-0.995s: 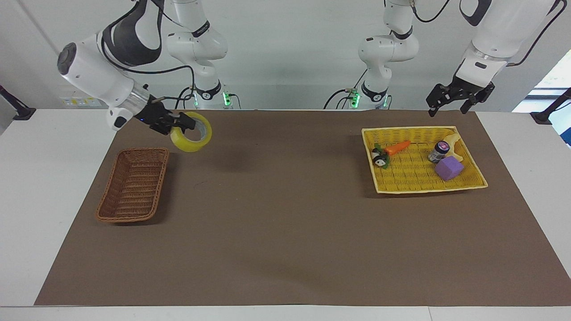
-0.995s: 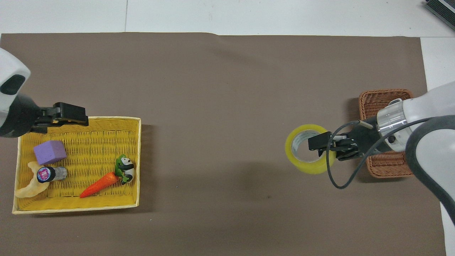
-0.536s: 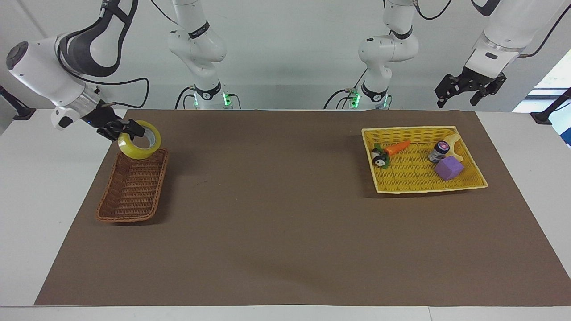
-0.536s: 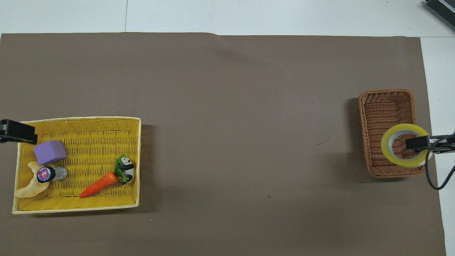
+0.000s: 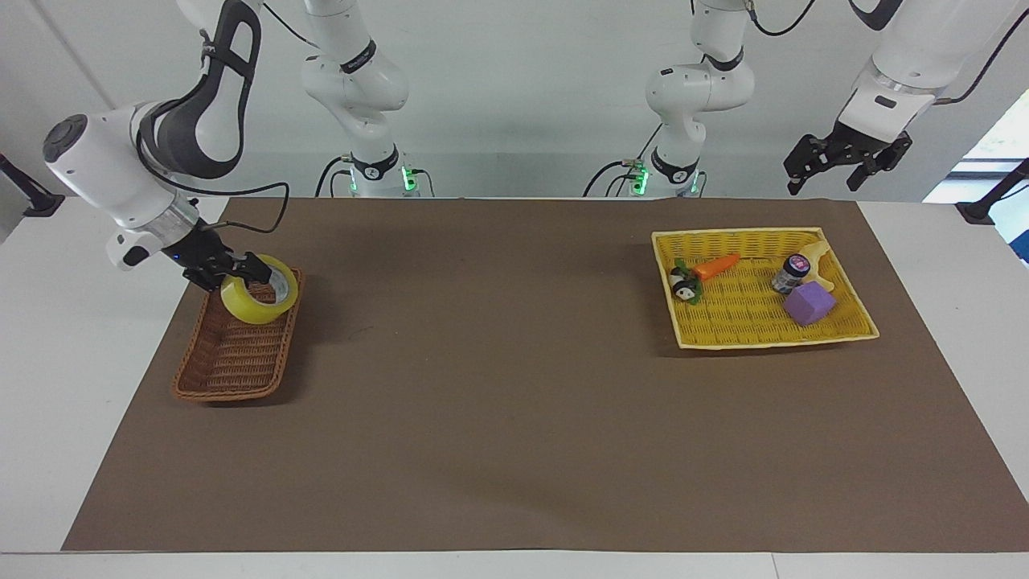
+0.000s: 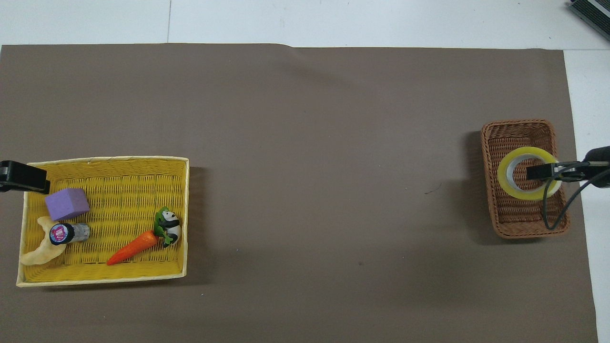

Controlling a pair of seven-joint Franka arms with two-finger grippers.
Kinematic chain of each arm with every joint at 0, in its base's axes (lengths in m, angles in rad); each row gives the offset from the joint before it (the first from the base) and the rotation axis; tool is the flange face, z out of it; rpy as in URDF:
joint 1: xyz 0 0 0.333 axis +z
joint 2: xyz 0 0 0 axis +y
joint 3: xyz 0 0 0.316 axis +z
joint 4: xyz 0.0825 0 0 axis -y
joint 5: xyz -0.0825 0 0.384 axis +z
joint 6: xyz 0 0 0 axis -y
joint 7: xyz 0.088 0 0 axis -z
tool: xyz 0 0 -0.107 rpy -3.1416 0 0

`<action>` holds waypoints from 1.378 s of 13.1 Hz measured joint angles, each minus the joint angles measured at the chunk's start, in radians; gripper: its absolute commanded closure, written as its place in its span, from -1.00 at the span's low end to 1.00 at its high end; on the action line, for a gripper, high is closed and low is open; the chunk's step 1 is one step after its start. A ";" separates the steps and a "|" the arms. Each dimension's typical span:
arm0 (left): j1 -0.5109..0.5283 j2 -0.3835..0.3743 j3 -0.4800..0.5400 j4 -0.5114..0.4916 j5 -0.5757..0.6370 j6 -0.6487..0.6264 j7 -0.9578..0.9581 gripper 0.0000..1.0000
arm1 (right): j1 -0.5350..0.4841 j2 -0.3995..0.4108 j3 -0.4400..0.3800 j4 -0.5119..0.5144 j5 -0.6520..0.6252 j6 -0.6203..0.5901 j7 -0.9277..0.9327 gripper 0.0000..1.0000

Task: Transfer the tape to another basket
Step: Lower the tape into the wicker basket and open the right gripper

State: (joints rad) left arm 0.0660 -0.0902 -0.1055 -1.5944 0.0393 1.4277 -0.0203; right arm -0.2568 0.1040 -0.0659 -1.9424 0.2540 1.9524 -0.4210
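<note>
From where I stand facing the robots, the right arm comes down from its base in a long bend, elbow high, forearm slanting down toward its own end of the table. Its wrist tilts steeply, and the right gripper (image 5: pixel 241 272) hangs over the basket (image 5: pixel 233 362), over its middle. Its fingers are clamped on the wall of the tape (image 5: pixel 256 296), one finger reaching into the roll's hollow core and the other on the outside. The tape hangs tilted, its open face turned partly up, its lower edge still above the basket's rim. From overhead, the tape (image 6: pixel 526 172) sits over the middle of the basket (image 6: pixel 522 226), with the gripper (image 6: pixel 543 171) coming in from the table's edge and a black cable looping down across the basket's corner.

A wide stretch of brown mat (image 5: pixel 498 386) separates this from the rest.

Toward the left arm's end lies a yellow tray (image 5: pixel 756 334) holding a carrot (image 5: pixel 718 265), a small panda (image 5: pixel 685 287), a little bottle (image 5: pixel 790 273), a pale curved piece (image 5: pixel 818 253) and a purple block (image 5: pixel 809 304).

The left arm waits, its forearm angled down from above, and the left gripper (image 5: pixel 846 165) hangs in the air above the tray's side farthest from the robots, its fingers spread apart and holding nothing.
</note>
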 measured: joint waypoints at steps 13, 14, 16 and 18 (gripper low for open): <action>0.000 0.000 0.000 0.000 0.000 -0.002 0.000 -1.00 | -0.039 0.114 -0.003 0.000 -0.006 0.159 -0.088 1.00; 0.000 0.000 0.000 0.000 0.000 -0.002 0.000 -1.00 | -0.018 0.133 0.001 0.000 -0.006 0.180 -0.085 1.00; 0.000 0.000 0.000 0.000 0.000 -0.003 0.000 -1.00 | 0.004 0.156 0.002 0.002 -0.006 0.186 -0.079 0.33; 0.000 0.000 0.000 0.000 0.000 -0.003 0.000 -1.00 | 0.000 0.157 -0.002 0.003 -0.008 0.186 -0.083 -1.00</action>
State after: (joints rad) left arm 0.0660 -0.0901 -0.1055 -1.5944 0.0393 1.4249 -0.0203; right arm -0.2571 0.2613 -0.0675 -1.9396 0.2463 2.1382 -0.5044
